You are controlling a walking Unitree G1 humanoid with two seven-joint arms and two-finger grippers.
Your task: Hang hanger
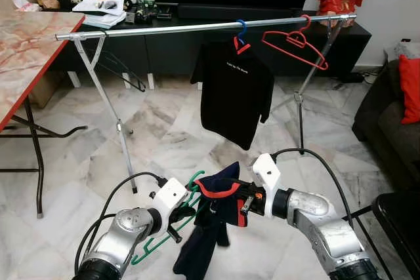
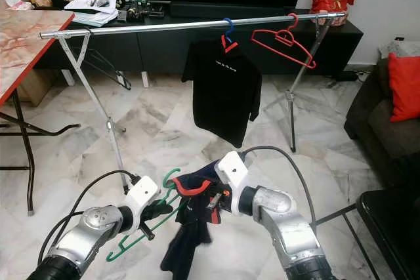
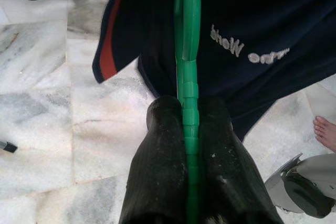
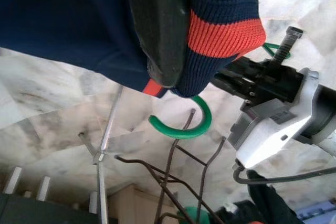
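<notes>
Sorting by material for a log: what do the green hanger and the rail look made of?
Green hanger: looks like moulded plastic, glossy with ridged segments, pinched in the left claw. Rail: apparently metal tubing, silvery and reflective.

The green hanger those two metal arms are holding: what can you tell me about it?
The green plastic hanger is a thin, ridged frame with a curled hook at its top. It is held low in front of the robot, above the marble floor, tilted rather than hanging level. The left gripper is shut on one of its arms. A dark navy shirt with red trim is draped over it, and the right gripper grips the shirt's collar. It is not yet on the silver rail.
</notes>
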